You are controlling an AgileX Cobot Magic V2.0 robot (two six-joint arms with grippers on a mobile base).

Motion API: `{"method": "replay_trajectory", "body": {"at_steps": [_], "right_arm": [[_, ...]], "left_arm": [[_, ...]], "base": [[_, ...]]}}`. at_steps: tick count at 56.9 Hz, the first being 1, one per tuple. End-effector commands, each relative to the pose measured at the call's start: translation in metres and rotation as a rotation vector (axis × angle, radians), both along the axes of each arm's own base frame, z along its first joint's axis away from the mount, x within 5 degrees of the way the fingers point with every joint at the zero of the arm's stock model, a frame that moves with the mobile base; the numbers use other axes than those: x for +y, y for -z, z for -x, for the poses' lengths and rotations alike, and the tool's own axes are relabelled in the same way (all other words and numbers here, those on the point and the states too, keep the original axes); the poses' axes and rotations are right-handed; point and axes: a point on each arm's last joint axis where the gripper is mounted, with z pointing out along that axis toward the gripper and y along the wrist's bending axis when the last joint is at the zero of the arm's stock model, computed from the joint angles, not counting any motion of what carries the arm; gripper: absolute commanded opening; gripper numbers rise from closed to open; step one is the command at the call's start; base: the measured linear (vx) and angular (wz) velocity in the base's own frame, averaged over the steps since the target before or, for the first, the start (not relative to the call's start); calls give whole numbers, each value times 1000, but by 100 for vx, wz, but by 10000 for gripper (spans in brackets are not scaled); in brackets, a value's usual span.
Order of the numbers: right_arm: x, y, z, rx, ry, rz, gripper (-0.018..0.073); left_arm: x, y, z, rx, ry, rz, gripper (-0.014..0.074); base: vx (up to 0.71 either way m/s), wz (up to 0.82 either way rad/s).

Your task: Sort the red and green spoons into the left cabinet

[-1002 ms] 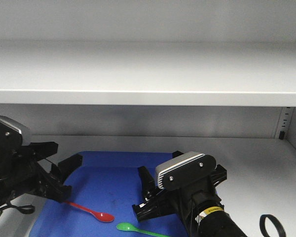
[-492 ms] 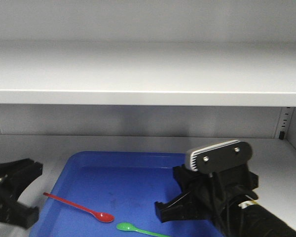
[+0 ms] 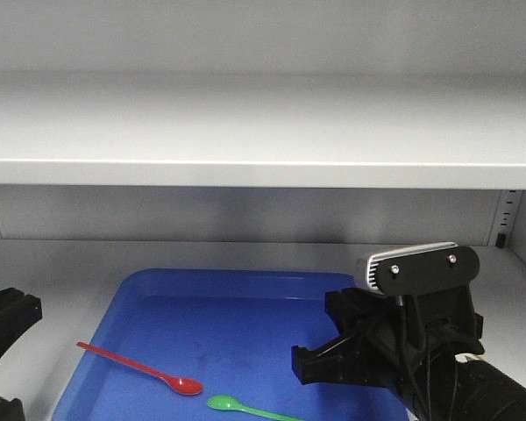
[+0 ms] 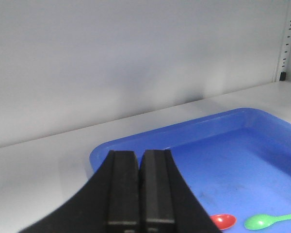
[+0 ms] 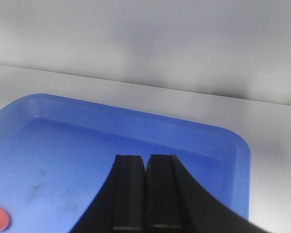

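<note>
Side by side, slim glossy red spoon (image 3: 140, 368) and green spoon (image 3: 250, 409) on smooth blue tray (image 3: 245, 289).

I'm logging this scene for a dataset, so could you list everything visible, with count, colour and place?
Red spoon: one, red, lying in the tray's front left part, bowl towards the middle.
Green spoon: one, green, in the tray at the front edge of the front view, just right of the red spoon's bowl.
Tray: one, blue, on the cabinet's lower shelf.
Cabinet: one, pale grey-white, two shelves in view, slotted rails at the back corners.
Left gripper: one, black, shut, holding nothing, at the tray's left end.
Right gripper: one, black, shut, holding nothing, over the tray's right part.
</note>
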Motion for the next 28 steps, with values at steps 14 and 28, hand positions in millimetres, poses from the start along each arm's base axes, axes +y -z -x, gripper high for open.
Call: {"method": "replay_trajectory", "body": {"at_steps": [14, 28], "right_arm": [[-3, -21, 1, -83, 17, -7, -7], [-3, -21, 1, -82, 14, -8, -7]], "left_arm": [[-3, -14, 3, -51, 33, 54, -7], [-3, -14, 2, -48, 35, 55, -7]], "base": [[0, 0], [0, 0]]}}
